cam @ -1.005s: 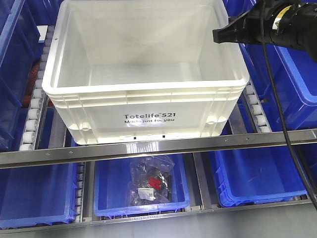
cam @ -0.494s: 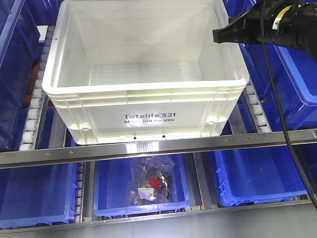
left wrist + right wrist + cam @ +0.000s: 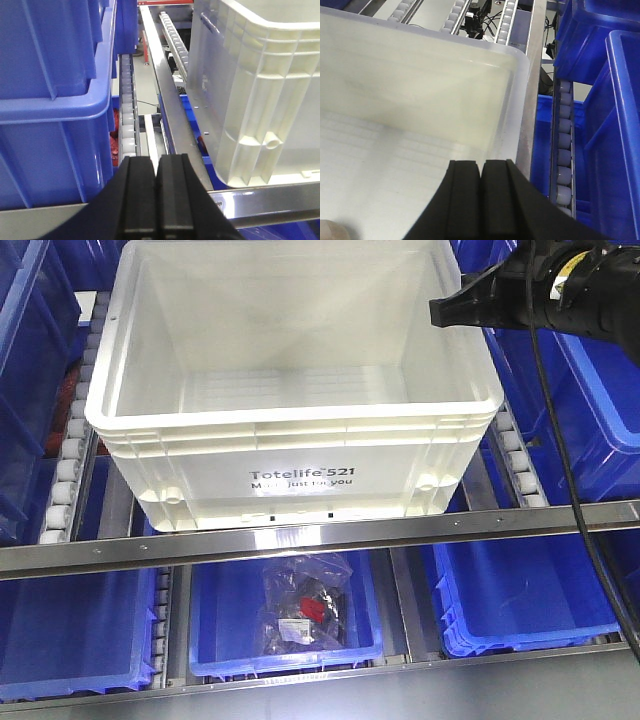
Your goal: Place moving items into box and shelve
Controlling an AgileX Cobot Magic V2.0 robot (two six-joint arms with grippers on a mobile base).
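A: Where is the box [image 3: 290, 390] found?

B: The white crate is seen on the roller shelf [image 3: 68, 465], behind a metal rail [image 3: 320, 535]. Black print reading "Totelife 521" is carried on its front wall. In the front view its floor looks bare.

A: Are the moving items to be seen?

B: Only a pale rounded edge is caught at the lower left corner of the right wrist view, inside the crate; what it is cannot be told.

A: How is the right claw [image 3: 480, 200] held?

B: Its two black fingers are pressed together with nothing between them. It is poised over the right inner corner of the box, above the rim. In the front view the right arm [image 3: 540, 295] is seen reaching in from the upper right.

A: And the left claw [image 3: 155, 197]?

B: It too is closed, fingers touching, nothing gripped. It is placed in front of the shelf, facing the gap between a blue bin [image 3: 55, 90] on its left and the outer wall of the crate on its right, apart from both.

A: What else is shown?

B: Blue bins are set on the lower level; in the middle bin [image 3: 285, 620] a clear bag [image 3: 303, 605] with dark and red contents is lying.
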